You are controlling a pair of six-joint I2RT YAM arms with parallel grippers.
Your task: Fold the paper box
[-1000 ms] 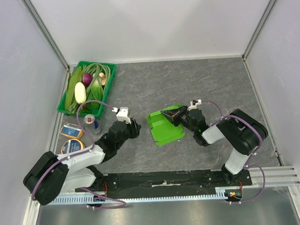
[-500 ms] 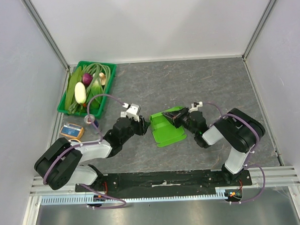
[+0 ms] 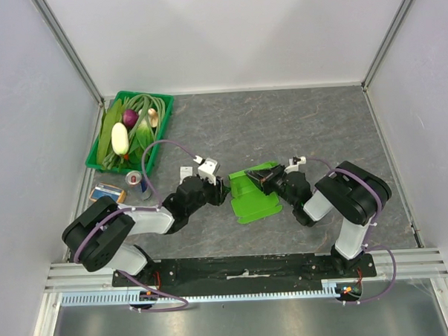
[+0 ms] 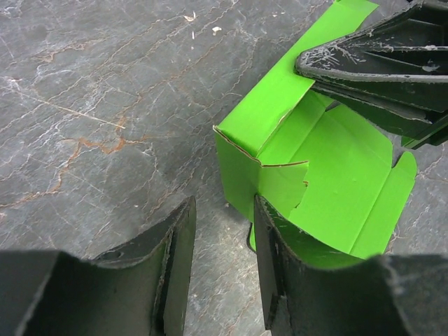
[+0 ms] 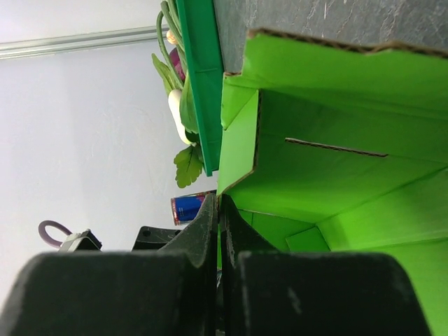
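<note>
the paper box (image 3: 257, 204) lies half-formed on the desk (image 3: 304, 127) between the two arms, nearer the front edge than the back and well apart from the vegetable crate (image 5: 199, 77) at the far left. its base panel is flat on the stone surface, and one side wall and a short corner flap already stand upright along its left end. the right pincer (image 5: 218, 206) is pressed together. going by both wrist views, it seems to be pinching a thin card wall at the far side of the box. that is probably there to keep the light card from sliding or springing flat while the other arm works on it. the left pincer (image 4: 223, 210) is spread about halfway with part of the box's left end showing between its fingertips (image 4: 175, 252). it points at the raised left corner, and its right finger is just beside the near edge of the card. it looks set to straddle that standing wall or nudge the corner flap inward along its crease, which i take to be the step in hand. a second earlier the left arm hung well back toward the left with a clear stretch of desk between it and the box. it has since swung in until its tip is just beside the box's left edge. the box and the right pincer have also shifted slightly toward the front edge, and the box looks turned a little.
</note>
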